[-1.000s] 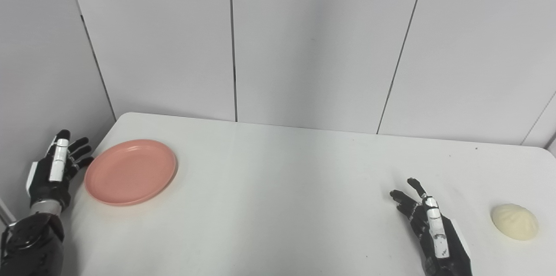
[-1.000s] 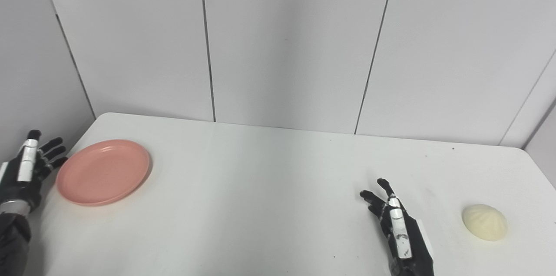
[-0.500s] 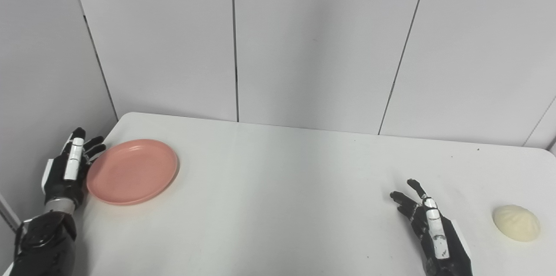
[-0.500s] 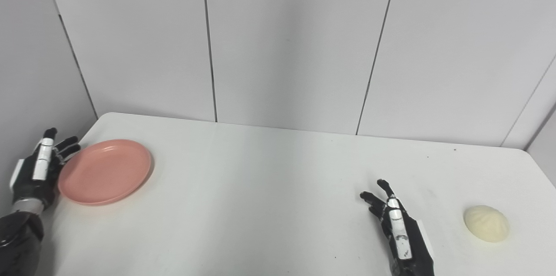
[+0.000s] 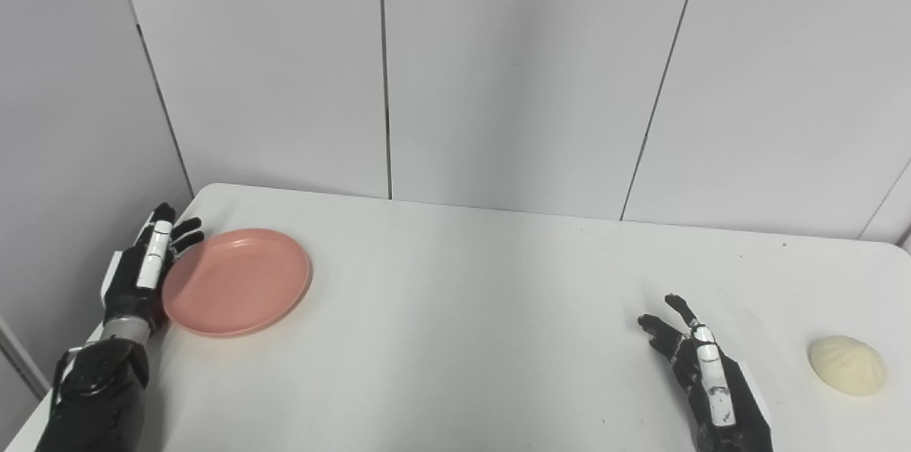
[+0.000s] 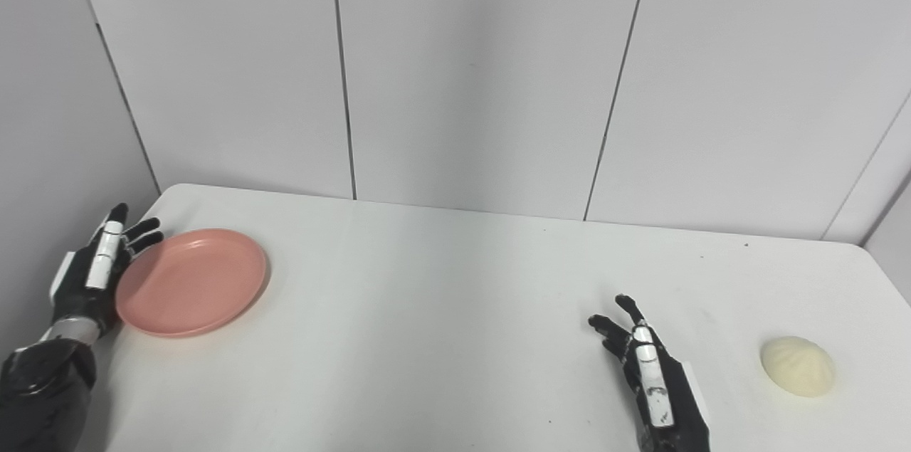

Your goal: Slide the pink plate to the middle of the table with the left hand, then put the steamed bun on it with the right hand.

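Note:
The pink plate point(image 5: 237, 281) lies flat on the white table point(image 5: 470, 309) near its left edge. My left hand point(image 5: 142, 274) stands open against the plate's left rim, fingers stretched out along it, palm toward the plate. The pale steamed bun point(image 5: 847, 365) sits at the far right of the table, near the front. My right hand point(image 5: 704, 381) rests open on the table, left of the bun and well apart from it, fingers spread and pointing away from me.
Grey wall panels point(image 5: 498, 67) rise right behind the table's far edge. The table's left edge point(image 5: 107, 317) runs just beside my left hand. A wide stretch of bare tabletop lies between the plate and my right hand.
My left hand has moved right onto the plate's rim, and the plate has slid a little to the right. The right hand and the bun have stayed put.

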You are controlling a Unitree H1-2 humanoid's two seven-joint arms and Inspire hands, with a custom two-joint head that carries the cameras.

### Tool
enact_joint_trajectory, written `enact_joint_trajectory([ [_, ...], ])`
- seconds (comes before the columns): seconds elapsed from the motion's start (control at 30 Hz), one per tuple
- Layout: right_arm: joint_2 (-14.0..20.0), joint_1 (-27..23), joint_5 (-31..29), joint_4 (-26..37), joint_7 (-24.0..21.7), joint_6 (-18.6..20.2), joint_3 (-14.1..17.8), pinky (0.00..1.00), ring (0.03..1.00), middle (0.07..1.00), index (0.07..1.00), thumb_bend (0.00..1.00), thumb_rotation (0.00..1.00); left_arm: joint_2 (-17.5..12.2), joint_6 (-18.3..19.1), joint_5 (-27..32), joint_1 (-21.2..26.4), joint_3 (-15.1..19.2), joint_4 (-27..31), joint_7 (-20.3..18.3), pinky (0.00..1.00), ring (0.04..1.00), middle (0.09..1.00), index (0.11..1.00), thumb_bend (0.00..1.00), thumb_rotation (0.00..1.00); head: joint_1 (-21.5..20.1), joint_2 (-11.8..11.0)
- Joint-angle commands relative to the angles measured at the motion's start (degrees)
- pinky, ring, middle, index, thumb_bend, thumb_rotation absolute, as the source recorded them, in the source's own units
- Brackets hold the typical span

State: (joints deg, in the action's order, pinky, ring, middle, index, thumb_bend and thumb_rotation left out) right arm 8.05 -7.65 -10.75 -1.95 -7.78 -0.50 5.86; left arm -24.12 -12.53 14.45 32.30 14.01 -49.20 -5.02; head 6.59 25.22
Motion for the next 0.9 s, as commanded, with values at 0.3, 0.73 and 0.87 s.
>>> enact_joint_trajectory([
  [0.3, -1.2, 1.6, 0.7, 0.3, 0.5, -0.1, -0.8, 0.89, 0.833, 0.754, 0.895, 0.8, 0.94, 2.0, 1.2, -1.6, 3.3, -2.8, -0.6, -1.7, 0.67, 0.789, 0.796, 0.942, 0.73, 0.85, -0.7, 0.3],
  [0.73, -1.9, 1.4, 1.5, 0.3, 1.2, 0.2, -0.8, 0.88, 0.826, 0.746, 0.89, 0.81, 0.94, 6.1, 1.8, -2.1, 5.5, -5.0, -0.8, -2.3, 0.65, 0.76, 0.764, 0.928, 0.78, 0.84, -1.3, 0.2],
  [0.87, -2.1, 1.3, 1.5, 0.3, 1.4, 0.4, -0.9, 0.87, 0.821, 0.746, 0.886, 0.8, 0.94, 6.7, 2.1, -2.4, 5.6, -5.3, -0.3, -1.9, 0.64, 0.756, 0.762, 0.915, 0.76, 0.84, -1.6, 0.2],
])
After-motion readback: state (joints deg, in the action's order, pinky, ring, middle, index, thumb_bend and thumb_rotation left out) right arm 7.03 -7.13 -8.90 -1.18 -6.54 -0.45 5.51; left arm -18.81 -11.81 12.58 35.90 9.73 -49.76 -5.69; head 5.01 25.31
